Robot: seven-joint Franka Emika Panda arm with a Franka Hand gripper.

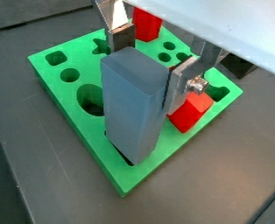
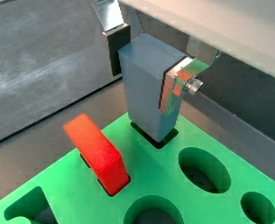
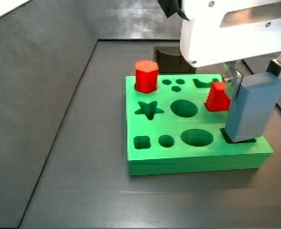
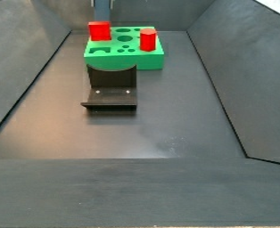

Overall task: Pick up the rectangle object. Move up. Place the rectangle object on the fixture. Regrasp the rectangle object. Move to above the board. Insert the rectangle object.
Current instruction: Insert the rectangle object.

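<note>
Over the green board (image 3: 167, 159) — gripper (image 1: 151, 59) pinching the rectangle object (image 1: 134, 101) near its top, one finger on each side. Standing upright, long way pointing down, bottom end just above a hole (image 2: 155, 136) at the board's edge — straight down next, probably.

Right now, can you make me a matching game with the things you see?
1. rectangle object
2. red hexagonal prism
3. fixture
4. board

A. bright green, with shaped holes
B. standing at a corner of the board
C. upright just above a hole at the board's edge, with the claw gripping its top
D. on the floor, off the board

Pairs: 1-C, 2-B, 3-D, 4-A
</note>
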